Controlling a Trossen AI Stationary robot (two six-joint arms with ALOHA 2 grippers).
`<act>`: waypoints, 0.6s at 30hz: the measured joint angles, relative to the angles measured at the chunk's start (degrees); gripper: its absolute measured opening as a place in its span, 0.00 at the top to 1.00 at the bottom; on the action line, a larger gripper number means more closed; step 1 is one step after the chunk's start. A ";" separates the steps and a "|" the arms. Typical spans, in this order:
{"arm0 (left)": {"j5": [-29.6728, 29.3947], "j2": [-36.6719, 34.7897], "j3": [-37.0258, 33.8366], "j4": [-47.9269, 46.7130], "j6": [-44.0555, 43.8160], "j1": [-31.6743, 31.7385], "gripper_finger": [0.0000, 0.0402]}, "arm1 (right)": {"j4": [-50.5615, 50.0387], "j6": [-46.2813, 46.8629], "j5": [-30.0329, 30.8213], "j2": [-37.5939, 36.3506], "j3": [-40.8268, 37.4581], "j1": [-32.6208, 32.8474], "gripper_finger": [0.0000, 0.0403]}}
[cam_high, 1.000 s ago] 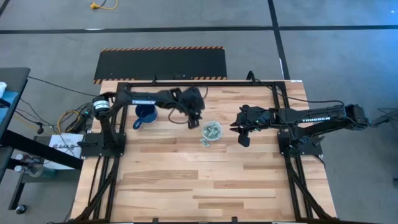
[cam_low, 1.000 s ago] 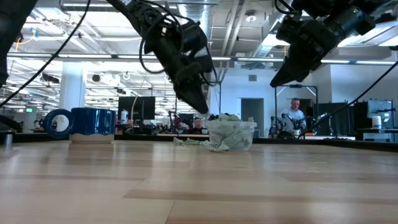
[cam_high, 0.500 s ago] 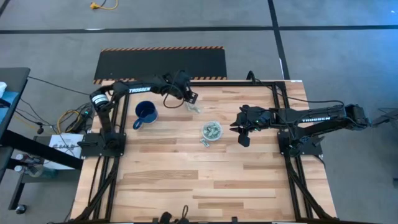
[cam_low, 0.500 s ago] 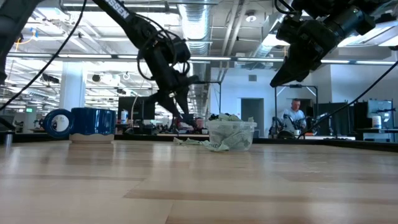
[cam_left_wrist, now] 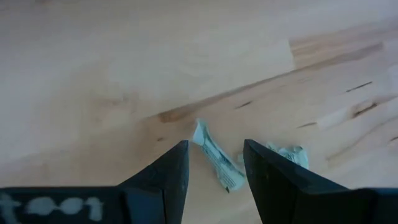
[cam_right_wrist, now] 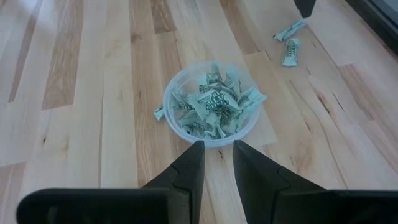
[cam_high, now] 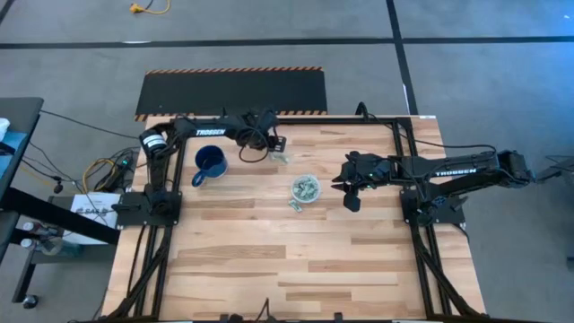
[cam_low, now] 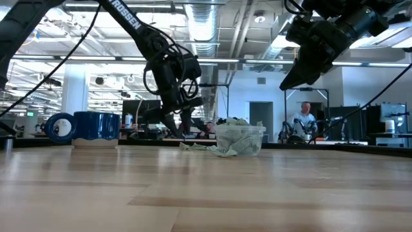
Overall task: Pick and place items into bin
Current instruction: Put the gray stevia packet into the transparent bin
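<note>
Most of the work looks done, in my judgement. The small round clear plastic cup point(cam_right_wrist: 211, 109) in the middle of the right wrist picture is heaped with pale green-and-white crinkly wrapped pieces point(cam_right_wrist: 210, 107). In the high picture this cup point(cam_high: 305, 188) stands a little right of the centre of the wooden table point(cam_high: 269, 260).

What is left: 2 loose wrapped pieces point(cam_left_wrist: 219, 158) lie on the wood just in front of my left pincer point(cam_left_wrist: 214, 163), whose fingers are parted with nothing between them. In the high picture my left pincer point(cam_high: 271, 144) is in the upper middle, with these pieces point(cam_high: 281, 158) just beside it. At least 1 more piece point(cam_high: 293, 206) lies touching the cup's foot.

My right pincer point(cam_right_wrist: 217, 163) hovers near the cup, fingers a little apart and empty.

Hard to make out: in the low picture I cannot count the pieces around the cup point(cam_low: 239, 140), and the wrappers' print is unreadable.
</note>
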 joint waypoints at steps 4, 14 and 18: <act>-1.09 0.00 -0.13 -1.22 -1.23 -1.08 0.65 | 0.02 0.02 0.00 0.00 0.00 0.00 0.81; -4.94 0.96 -1.11 0.24 -2.21 -2.63 0.65 | 0.02 0.02 0.00 0.00 0.00 0.00 0.81; -3.82 3.18 -1.04 2.07 -2.19 -3.02 0.65 | 0.02 0.02 0.00 0.00 -0.02 0.00 0.81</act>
